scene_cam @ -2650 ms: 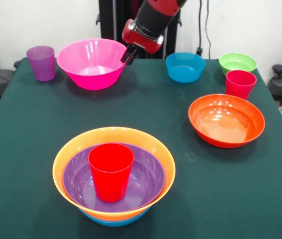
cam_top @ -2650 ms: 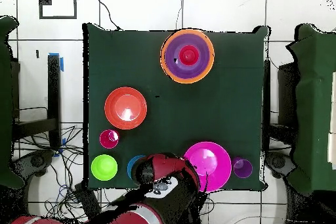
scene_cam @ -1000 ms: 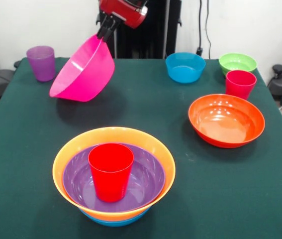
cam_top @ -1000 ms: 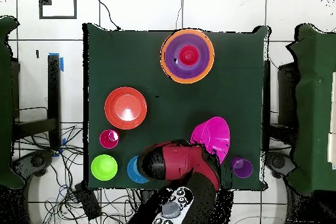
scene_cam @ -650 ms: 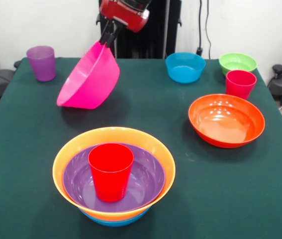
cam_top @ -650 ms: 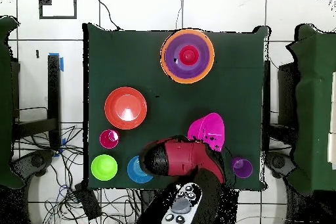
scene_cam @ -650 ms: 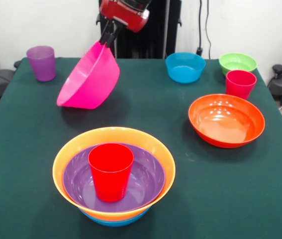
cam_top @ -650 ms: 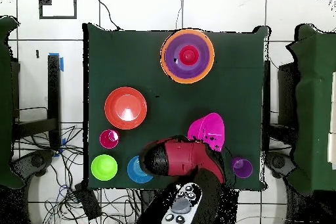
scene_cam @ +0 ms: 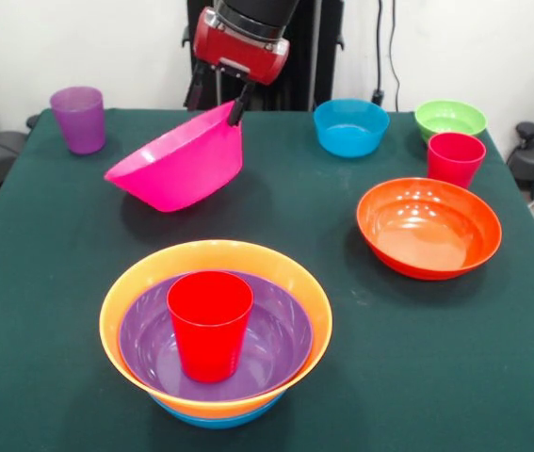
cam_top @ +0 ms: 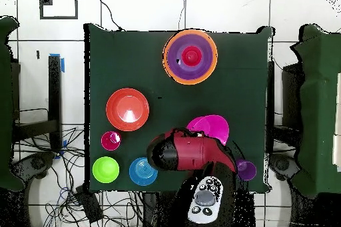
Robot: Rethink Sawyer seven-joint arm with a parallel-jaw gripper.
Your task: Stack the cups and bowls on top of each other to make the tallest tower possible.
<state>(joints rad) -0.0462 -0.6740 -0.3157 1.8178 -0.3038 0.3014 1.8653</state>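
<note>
My gripper (scene_cam: 237,105) is open at the far rim of the large pink bowl (scene_cam: 180,160), which is tilted above the table, at the far left centre; the bowl also shows in the overhead view (cam_top: 212,126), partly under the arm (cam_top: 188,152). The tower (scene_cam: 216,325) stands at the near edge: a blue bowl at the bottom, an orange bowl, a purple bowl and a red cup (scene_cam: 210,323) upright inside. It also shows in the overhead view (cam_top: 190,56). The purple cup (scene_cam: 79,119) stands at the far left.
A red-orange bowl (scene_cam: 428,226) sits at the right, with a red cup (scene_cam: 455,157) behind it. A blue bowl (scene_cam: 350,126) and a green bowl (scene_cam: 449,118) stand along the far edge. The table's dark green cloth (scene_cam: 50,282) covers the whole top.
The gripper has moved right and a little toward the table's middle with the pink bowl. The bowl has tipped from steeply tilted to nearer level, opening up.
</note>
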